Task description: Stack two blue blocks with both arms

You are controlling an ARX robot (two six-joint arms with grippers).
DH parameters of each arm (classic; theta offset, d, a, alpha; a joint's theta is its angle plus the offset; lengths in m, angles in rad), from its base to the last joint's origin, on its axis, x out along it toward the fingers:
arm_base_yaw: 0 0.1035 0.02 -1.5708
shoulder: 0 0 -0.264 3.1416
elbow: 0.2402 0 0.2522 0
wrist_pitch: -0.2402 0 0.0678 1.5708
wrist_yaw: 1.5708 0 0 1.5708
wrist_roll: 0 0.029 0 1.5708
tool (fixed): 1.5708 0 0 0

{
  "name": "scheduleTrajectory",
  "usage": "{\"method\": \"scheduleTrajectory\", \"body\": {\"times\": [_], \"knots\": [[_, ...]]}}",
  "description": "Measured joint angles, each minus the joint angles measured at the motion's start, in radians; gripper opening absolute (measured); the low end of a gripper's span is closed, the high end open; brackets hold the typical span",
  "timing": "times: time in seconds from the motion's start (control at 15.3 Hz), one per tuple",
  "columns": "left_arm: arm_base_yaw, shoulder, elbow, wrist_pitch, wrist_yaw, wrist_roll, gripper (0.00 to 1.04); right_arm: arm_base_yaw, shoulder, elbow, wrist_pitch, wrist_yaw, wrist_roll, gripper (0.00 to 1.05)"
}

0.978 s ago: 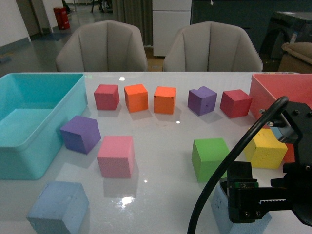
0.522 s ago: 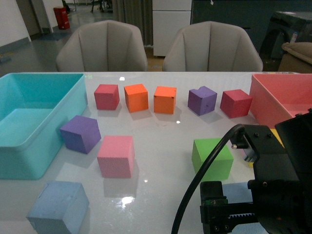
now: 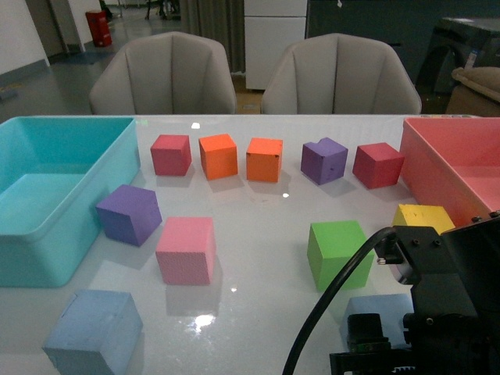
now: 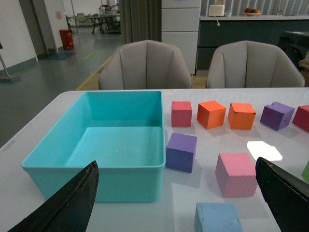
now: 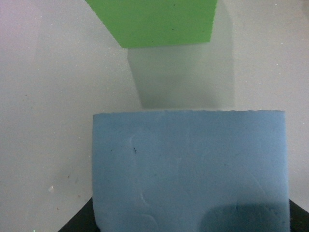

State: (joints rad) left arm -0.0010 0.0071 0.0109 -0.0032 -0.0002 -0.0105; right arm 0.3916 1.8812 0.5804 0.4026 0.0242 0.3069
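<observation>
One blue block (image 3: 94, 332) rests near the table's front left corner. It also shows low in the left wrist view (image 4: 217, 217), ahead of my open left gripper (image 4: 176, 164), whose two black fingers (image 4: 67, 203) stand wide apart with nothing between them. The second blue block (image 3: 375, 312) sits at the front right, partly hidden by my right arm (image 3: 445, 297). In the right wrist view this block (image 5: 188, 164) fills most of the picture. My closing right gripper (image 5: 188, 224) has a dark finger at each of the block's sides. The left arm is out of the front view.
A large turquoise bin (image 3: 47, 234) stands at the left and a pink bin (image 3: 437, 168) at the right. Green (image 3: 337, 251), yellow (image 3: 422, 217), pink (image 3: 186, 248) and purple (image 3: 129, 213) cubes lie mid-table. A row of red, orange and purple cubes (image 3: 264, 159) lines the back.
My right arm has dropped lower and nearer the front edge, uncovering the yellow cube. Its gripper has come down around the right blue block. The cubes have not moved.
</observation>
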Motion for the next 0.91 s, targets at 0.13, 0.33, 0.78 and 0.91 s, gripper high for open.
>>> {"method": "scheduleTrajectory", "body": {"times": [0.13, 0.33, 0.78, 0.91], "knots": [[0.000, 0.000, 0.000, 0.000, 0.000, 0.000, 0.98, 0.000, -0.078, -0.029, -0.028, -0.002, 0.004, 0.51], [0.000, 0.000, 0.000, 0.000, 0.000, 0.000, 0.98, 0.001, -0.294, -0.016, -0.135, -0.021, 0.014, 0.48], [0.000, 0.000, 0.000, 0.000, 0.000, 0.000, 0.98, 0.002, 0.012, 0.509, -0.292, 0.033, 0.018, 0.47], [0.000, 0.000, 0.000, 0.000, 0.000, 0.000, 0.98, 0.015, 0.155, 0.697, -0.358, 0.053, 0.018, 0.46]]}}
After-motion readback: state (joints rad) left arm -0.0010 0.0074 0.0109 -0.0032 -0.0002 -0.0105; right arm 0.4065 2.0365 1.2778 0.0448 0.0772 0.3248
